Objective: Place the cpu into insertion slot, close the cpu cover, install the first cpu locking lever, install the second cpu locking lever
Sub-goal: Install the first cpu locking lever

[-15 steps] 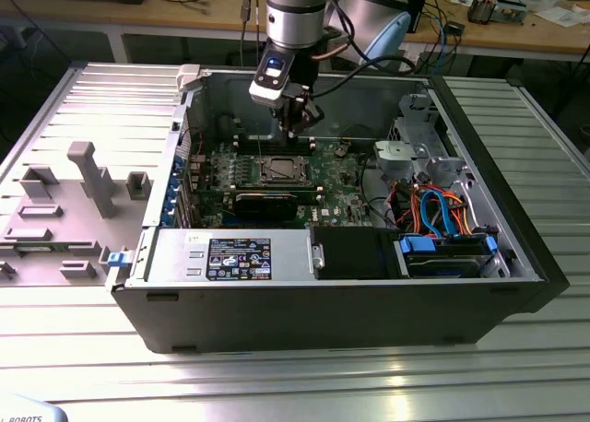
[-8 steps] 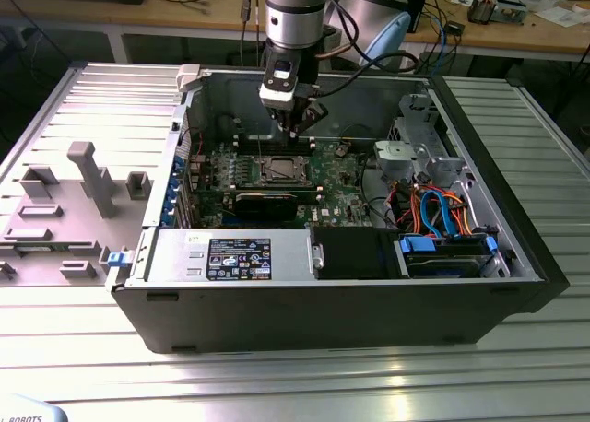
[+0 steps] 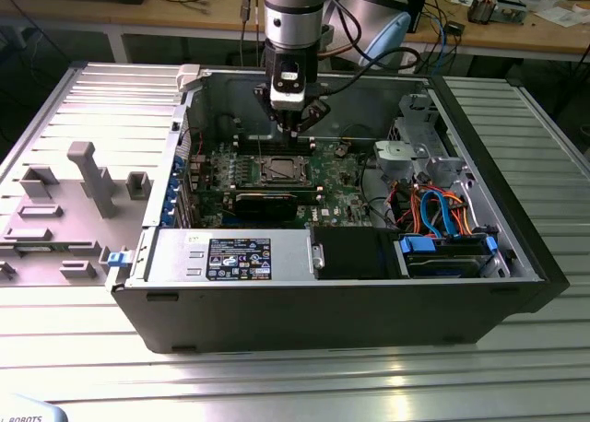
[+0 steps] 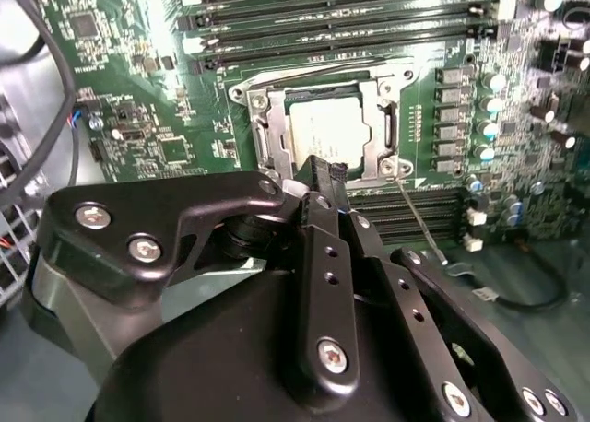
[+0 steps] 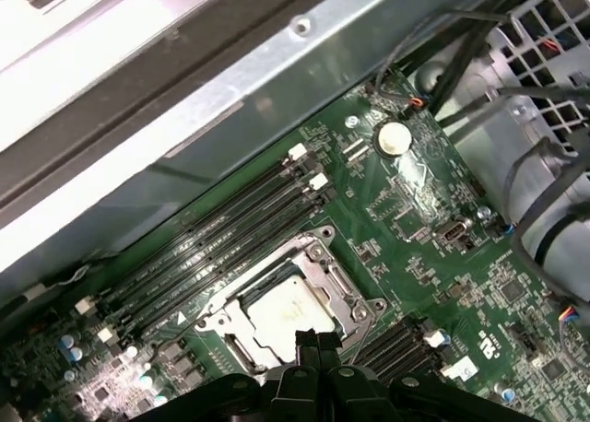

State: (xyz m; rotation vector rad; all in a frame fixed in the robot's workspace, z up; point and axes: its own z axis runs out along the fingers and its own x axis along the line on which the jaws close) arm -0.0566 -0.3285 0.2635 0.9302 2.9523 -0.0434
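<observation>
Tool (image 4: 323, 170) — just above seated cpu (image 4: 330, 127)

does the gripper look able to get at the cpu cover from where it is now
Probably yes: in the second wrist view the gripper hangs close above the cpu cover, with nothing lying between them.

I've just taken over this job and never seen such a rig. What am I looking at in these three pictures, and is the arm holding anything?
One robot arm works inside an open computer case lying on a metal table. The exterior view sees the whole scene from off the arm; both wrist views ride on the arm and look past its gripper. The fingers are shut and seem to hold nothing. Just beyond them, on the green motherboard, the cpu is seated, with the cpu cover lying flat around it.
</observation>
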